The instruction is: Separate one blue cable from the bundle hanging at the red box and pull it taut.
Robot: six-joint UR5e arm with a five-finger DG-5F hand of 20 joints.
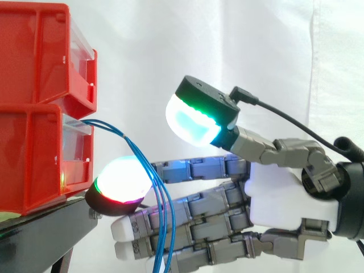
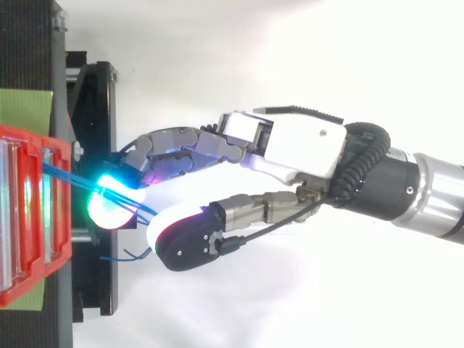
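White curtain [image 1: 170, 34] hanging behind the whole work. Black stand [image 1: 40, 233] carrying two red bins [image 1: 34, 57], stacked one on the other at the left of the side view. Hand [image 1: 284, 193] reaching in from the right, fingers lying nearly straight and pointing toward the lower bin [image 1: 28, 165], thumb standing well above them with a wide gap between; holding nothing, neither gripping nor pinching. One fingertip pad [image 1: 120, 183] glowing white with a green and red rim, sitting just beside the lower bin's front and the stand's edge. Thumb pad [image 1: 190, 122] glowing white and cyan, hovering apart from the cables. Bundle of blue cables [image 1: 161, 210] coming out of the lower bin's front, arching past the glowing fingertip pad and hanging down across the straight fingers, strands spreading apart as they hang. Whether touching the fingers, not determinable from the side. Seen from above, running from the bin across the cyan-green pad, loose blue ends lying beside the stand's edge.
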